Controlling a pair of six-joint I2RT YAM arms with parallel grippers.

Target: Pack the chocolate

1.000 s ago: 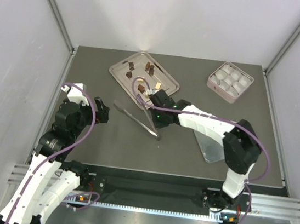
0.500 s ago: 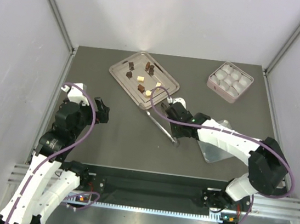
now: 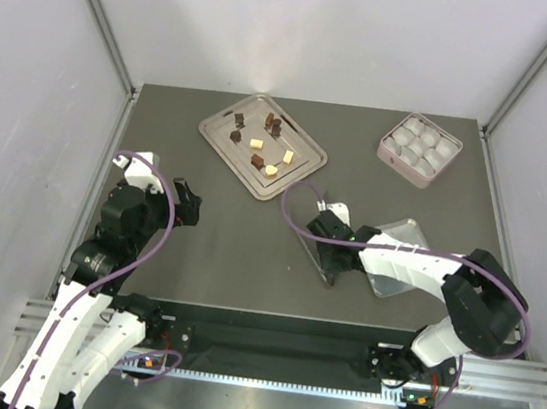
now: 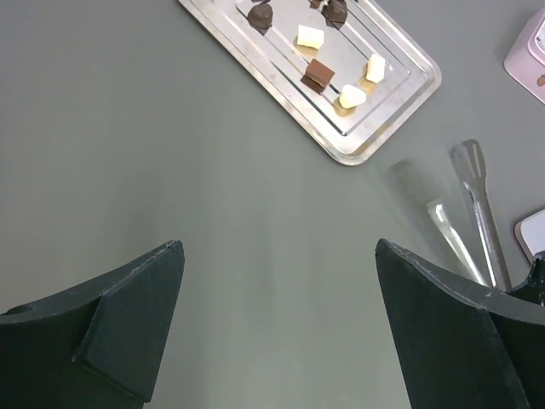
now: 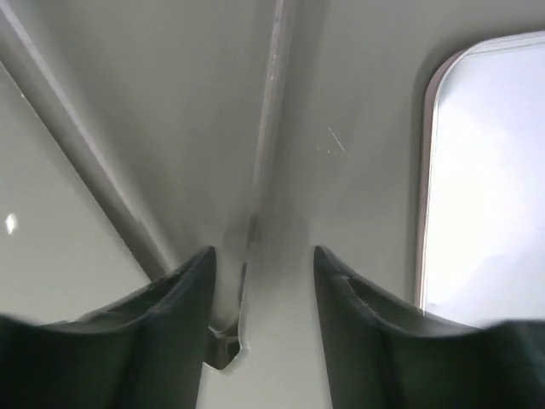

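Observation:
Several small chocolate pieces, dark brown [image 3: 258,161] and cream [image 4: 310,36], lie on a silver tray [image 3: 219,142] at the back of the table. Metal tongs [image 3: 321,264] lie flat on the table just left of the lid. My right gripper [image 3: 334,245] hangs low over them. In the right wrist view the tongs [image 5: 268,128] run between its fingers, and the right gripper [image 5: 264,256] has its jaws apart, with a gap on the right side. My left gripper [image 4: 279,247] is wide open over bare table, well short of the tray [image 4: 358,158].
A pink box [image 3: 420,148] with white round cups stands at the back right. Its silver lid [image 3: 396,266] lies flat beside my right arm, and the lid [image 5: 485,170] fills the right of the right wrist view. Grey walls enclose the table.
My right gripper carried the tongs from beside the tray toward the near right, lowered them onto the table and spread its jaws. The left arm has not moved.

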